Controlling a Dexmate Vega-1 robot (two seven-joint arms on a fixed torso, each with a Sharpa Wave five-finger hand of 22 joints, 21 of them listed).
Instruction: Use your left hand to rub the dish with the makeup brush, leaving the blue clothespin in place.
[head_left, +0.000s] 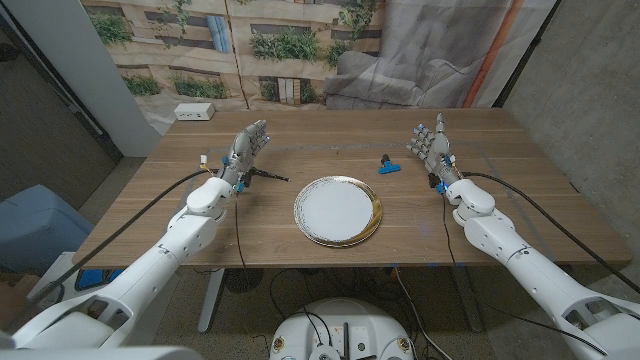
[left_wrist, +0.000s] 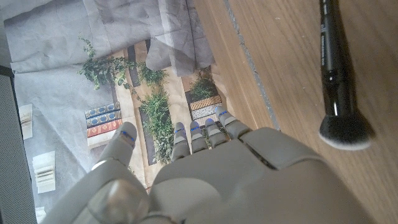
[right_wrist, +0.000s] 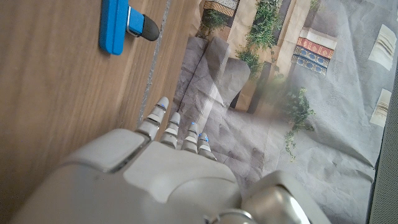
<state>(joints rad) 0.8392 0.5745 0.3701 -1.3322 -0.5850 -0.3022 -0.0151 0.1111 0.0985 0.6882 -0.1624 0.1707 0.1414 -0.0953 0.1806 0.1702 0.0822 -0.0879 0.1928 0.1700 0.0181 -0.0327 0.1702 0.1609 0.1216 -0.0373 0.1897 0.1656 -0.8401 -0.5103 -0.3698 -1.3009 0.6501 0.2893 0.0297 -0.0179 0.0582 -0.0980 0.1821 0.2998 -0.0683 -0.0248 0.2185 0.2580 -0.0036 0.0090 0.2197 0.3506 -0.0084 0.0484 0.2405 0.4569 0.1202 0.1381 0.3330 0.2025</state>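
1. The dish (head_left: 338, 211), white with a golden rim, lies on the wooden table (head_left: 500, 215) near the middle of its front edge, a little toward the right.
2. The makeup brush (head_left: 268, 176) lies on the table to the left of the dish, apart from it. It is thin and black. In the left wrist view its black handle and dark bristle head (left_wrist: 343, 132) lie flat on the wood, beside the left hand and not touching it.
3. The left hand (head_left: 246, 151) is above the table in the left half, just beside the brush. Its fingers (left_wrist: 205, 133) are stretched and a little apart, and it has nothing in it.
4. The blue clothespin (head_left: 388, 167) lies behind the dish, toward the far right part of the table, apart from the dish. In the right wrist view the clothespin (right_wrist: 117, 25) has a blue body with a dark end, and it lies flat on the wood.
5. The right hand (head_left: 433, 146) is raised over the right part of the table, to the right of the clothespin and not touching it. Its fingers (right_wrist: 163, 122) point forward and are spread, and it holds nothing.
6. A small white box (head_left: 194, 112) stands at the far left corner of the table.
7. Behind the far edge hangs a printed backdrop (head_left: 200, 50) with plants and wooden panels.
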